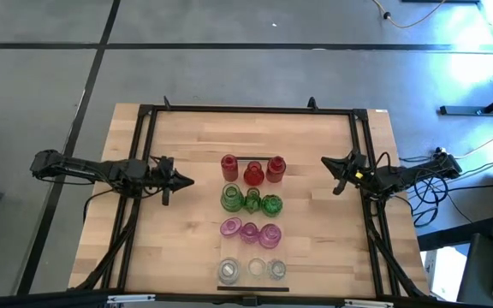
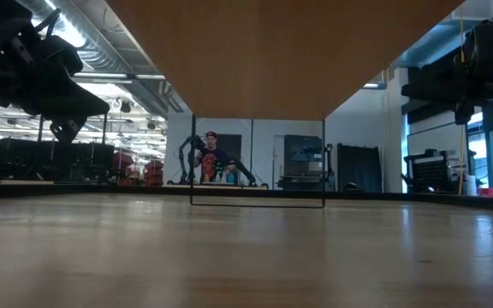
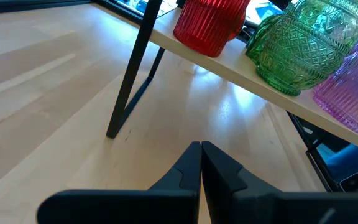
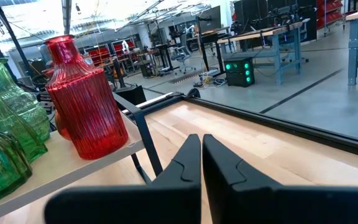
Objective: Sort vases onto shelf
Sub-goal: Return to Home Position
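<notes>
Looking down from above, I'd say the sorting itself is pretty much done. All twelve stand on the shelf (image 1: 253, 251) in four colour rows of three. The clear vases (image 1: 253, 270) are at the end nearest the bottom of the overhead view, then come the pink vases (image 1: 250, 231), then the green vases (image 1: 252, 202), and the red vases (image 1: 252, 169) are at the far end. I can't spot any glass left on the tabletop (image 1: 187, 257). My guess is that all that's left is parking the arms.

The left gripper (image 1: 181, 181) sits off the shelf's left side, roughly level with the gap between the green and red rows. It points at them, near but not touching. Its wrist view shows the fingers pressed together with nothing between them.

The right gripper (image 1: 330, 164) is out past the right side, about level with the red row and further from the board than the left one. Its fingers are closed too, and it's empty.
</notes>
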